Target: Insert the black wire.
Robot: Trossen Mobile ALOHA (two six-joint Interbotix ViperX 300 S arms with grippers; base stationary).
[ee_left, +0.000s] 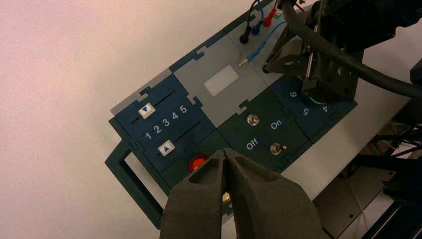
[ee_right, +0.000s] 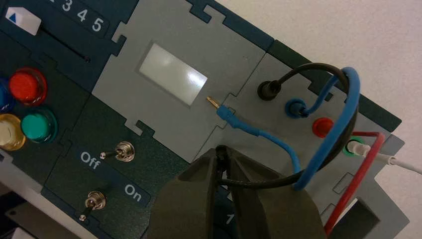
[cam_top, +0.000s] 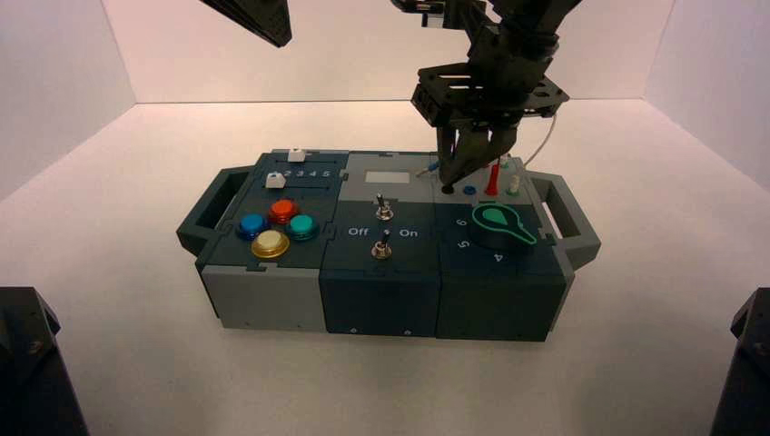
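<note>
The black wire [ee_right: 303,66] has one plug seated in the black socket [ee_right: 268,90] at the back right of the box [cam_top: 381,291]. From there it loops round and runs into my right gripper [ee_right: 222,152]. That gripper is shut on the wire's free black plug, pinched at the fingertips. It hangs tips-down just above the grey socket panel [cam_top: 451,182], near the front edge of that panel. My left gripper [ee_left: 227,152] is shut on nothing and hovers high over the box's left half [cam_top: 272,32].
A blue wire sits in the blue socket [ee_right: 296,107], and its loose plug [ee_right: 234,118] lies on the grey panel. Beside it are a red socket [ee_right: 323,127], a red wire [ee_right: 358,174] and a white plug [ee_right: 354,147]. The green knob [cam_top: 498,221] and two toggle switches [cam_top: 384,209] lie in front.
</note>
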